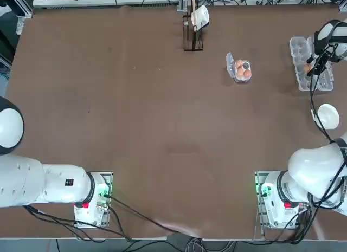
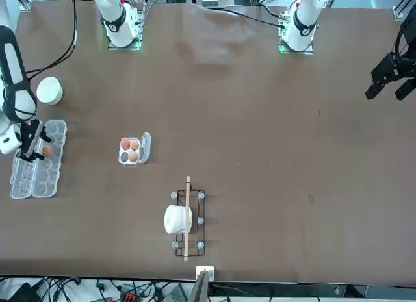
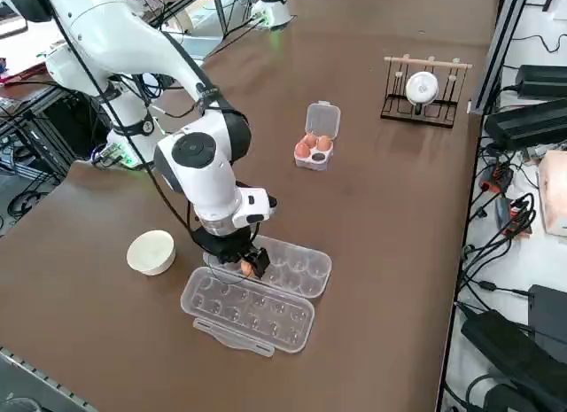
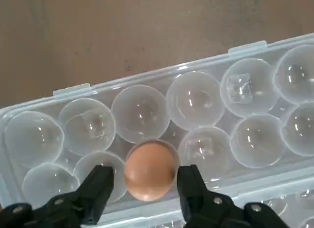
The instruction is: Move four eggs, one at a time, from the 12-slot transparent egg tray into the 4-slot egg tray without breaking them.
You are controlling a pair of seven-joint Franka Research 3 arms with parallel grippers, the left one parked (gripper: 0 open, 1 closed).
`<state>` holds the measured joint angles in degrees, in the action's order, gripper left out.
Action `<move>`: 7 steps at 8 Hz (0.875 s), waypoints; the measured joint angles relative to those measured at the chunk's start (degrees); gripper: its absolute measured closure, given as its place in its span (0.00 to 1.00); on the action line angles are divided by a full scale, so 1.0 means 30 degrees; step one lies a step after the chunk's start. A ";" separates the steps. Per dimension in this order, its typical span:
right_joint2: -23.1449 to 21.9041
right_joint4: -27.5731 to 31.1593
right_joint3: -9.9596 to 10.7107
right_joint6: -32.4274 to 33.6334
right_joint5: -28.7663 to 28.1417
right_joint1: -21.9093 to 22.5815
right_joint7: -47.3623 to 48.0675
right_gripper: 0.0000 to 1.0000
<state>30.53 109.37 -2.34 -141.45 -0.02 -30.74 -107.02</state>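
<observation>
Right gripper (image 4: 144, 189) jaws stand apart, flanking the last orange-brown egg (image 4: 149, 170) in the long clear 12-slot tray (image 4: 206, 100); closing should be gentle and centred.

My right arm (image 3: 199, 164) is built of glossy white rounded shells, with a dark grey disc capping the wrist joint and black bands at the seams. A black cable runs loosely along its outside from base to wrist. Its base (image 1: 282, 200) is a white collar with a red mark, bolted to a plate that glows green at the edge. My right gripper (image 4: 144, 189) ends in two matte black fingers (image 4: 98, 191) with angular, faceted faces; small silver screws sit in the black bodies behind them.
</observation>
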 joint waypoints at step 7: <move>0.0104 -0.0011 -0.0067 -0.0001 -0.0059 -0.0002 0.0000 0.25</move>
<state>30.84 109.34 -2.54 -141.46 -0.20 -30.74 -107.02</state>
